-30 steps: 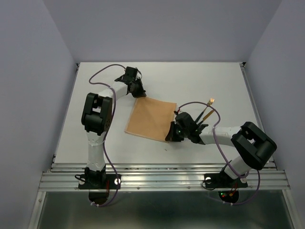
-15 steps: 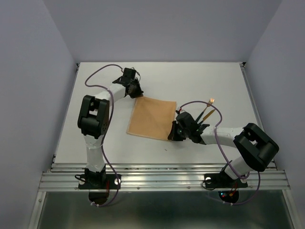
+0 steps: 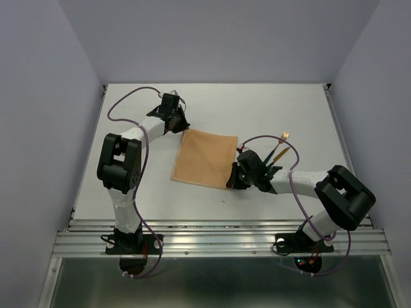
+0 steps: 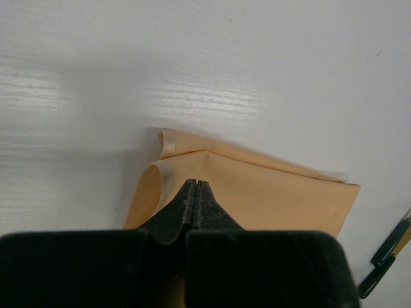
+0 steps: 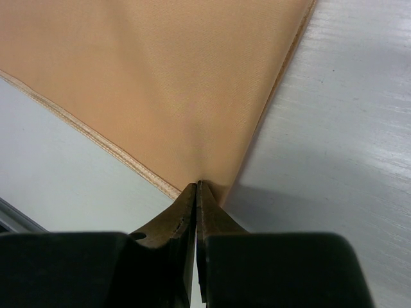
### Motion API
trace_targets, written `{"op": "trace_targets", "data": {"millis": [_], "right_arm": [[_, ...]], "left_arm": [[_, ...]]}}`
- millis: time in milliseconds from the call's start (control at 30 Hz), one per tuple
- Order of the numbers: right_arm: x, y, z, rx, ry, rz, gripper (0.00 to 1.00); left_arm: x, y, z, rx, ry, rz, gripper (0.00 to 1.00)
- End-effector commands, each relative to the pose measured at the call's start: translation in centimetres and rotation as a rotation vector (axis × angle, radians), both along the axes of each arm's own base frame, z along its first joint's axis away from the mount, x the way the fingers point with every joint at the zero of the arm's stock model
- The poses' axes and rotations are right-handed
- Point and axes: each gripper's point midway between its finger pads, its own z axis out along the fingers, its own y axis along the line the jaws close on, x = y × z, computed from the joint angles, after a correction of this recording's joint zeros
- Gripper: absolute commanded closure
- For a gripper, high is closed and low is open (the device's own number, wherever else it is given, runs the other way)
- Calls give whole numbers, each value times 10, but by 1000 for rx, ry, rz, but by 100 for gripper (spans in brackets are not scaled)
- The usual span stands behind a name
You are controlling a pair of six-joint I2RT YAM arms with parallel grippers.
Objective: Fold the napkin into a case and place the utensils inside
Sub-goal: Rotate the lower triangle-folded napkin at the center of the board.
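The peach-orange napkin (image 3: 204,158) lies folded in a flat rectangle at the table's middle. My left gripper (image 3: 182,126) is at its far-left corner. In the left wrist view this gripper (image 4: 196,183) is shut, tips on the napkin (image 4: 270,192), whose edge curls up in a loop beside them. My right gripper (image 3: 231,182) is at the near-right corner. In the right wrist view it (image 5: 196,185) is shut on that corner, and the napkin (image 5: 160,83) puckers toward the tips. The utensils (image 3: 277,151) lie right of the napkin, gold fork head (image 3: 284,136) pointing away; dark handles (image 4: 385,256) show.
The white table (image 3: 289,102) has grey walls on three sides and a metal rail (image 3: 218,237) along the near edge. Purple cables (image 3: 131,99) loop over both arms. The right forearm (image 3: 295,179) lies low beside the utensils.
The left arm's elbow has swung to the left while its gripper stayed at the napkin's far corner. The napkin's near-left corner shifted slightly right. The right arm barely moved.
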Motion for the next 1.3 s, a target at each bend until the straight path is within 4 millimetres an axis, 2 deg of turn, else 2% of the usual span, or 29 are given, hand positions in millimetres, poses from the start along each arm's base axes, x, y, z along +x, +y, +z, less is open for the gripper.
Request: {"op": "trace_targets", "data": {"millis": [0, 167, 400, 733, 933, 967, 1033, 1167, 1233, 1267], "right_arm": [[-6, -22, -19, -106, 37, -21, 93], [-7, -22, -18, -102, 35, -23, 93], [-11, -25, -20, -104, 44, -28, 93], [-17, -44, -26, -152, 44, -52, 93], [-7, -62, -19, -160, 23, -113, 91], [-6, -67, -19, -169, 22, -121, 91], [1, -76, -18, -177, 18, -149, 91], [24, -91, -10, -199, -9, -207, 88], [42, -87, 5, -179, -47, -207, 84], [49, -88, 11, -173, -59, -212, 80]], "left_arm": [[4, -3, -3, 3, -10, -33, 100], [14, 4, -21, 59, 20, 2, 100], [27, 5, -41, 82, 36, 19, 100], [28, 9, -35, 94, 21, 23, 100], [16, 5, -35, 65, 38, 0, 100], [15, 2, -27, 49, 20, -7, 100], [9, 2, -25, 41, 23, -13, 100], [-2, -7, 7, 11, -30, -33, 100], [-4, -8, 20, 1, -52, -33, 100], [-5, -8, 33, -10, -73, -30, 100]]}}
